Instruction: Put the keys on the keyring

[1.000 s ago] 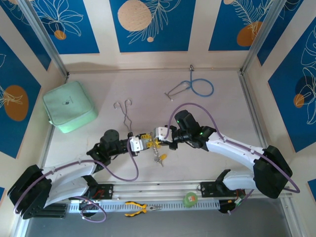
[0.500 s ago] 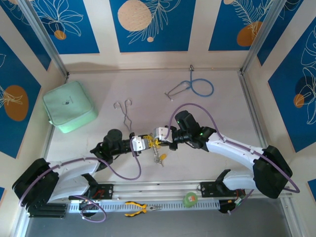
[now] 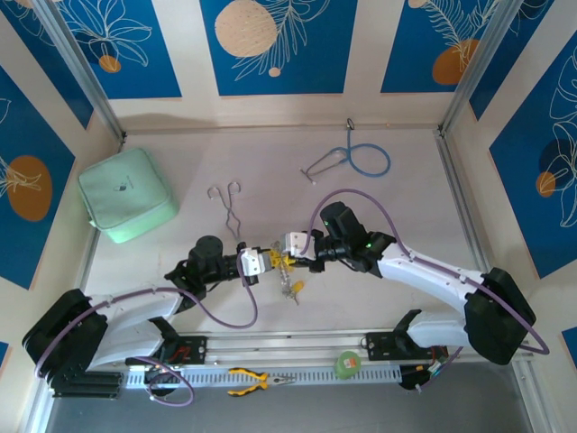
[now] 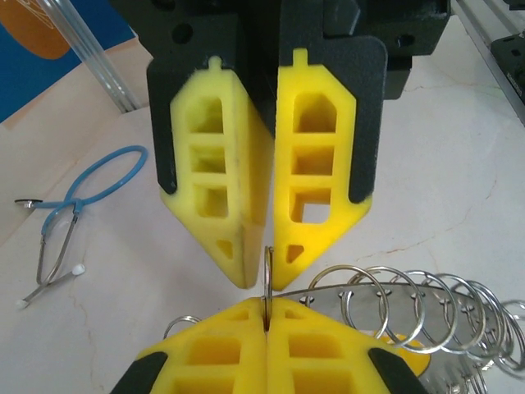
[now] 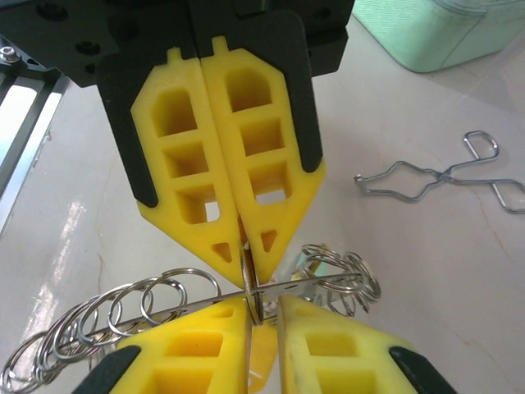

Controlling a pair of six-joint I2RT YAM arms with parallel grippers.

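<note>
The keyring (image 3: 280, 262) is held over the tabletop (image 3: 397, 198), at mid-width and closer to the near edge, its flat metal strip fringed with small split rings. The yellow-headed keys (image 3: 294, 288) show just nearward of it. The left gripper (image 4: 268, 305) is clamped tight on one split ring's wire. The right gripper (image 5: 262, 310) meets it tip to tip, its fingers slightly parted around the same wire and not pinching it. Both arms reach low and inward from the near corners, forearms almost level, wrists facing each other.
</note>
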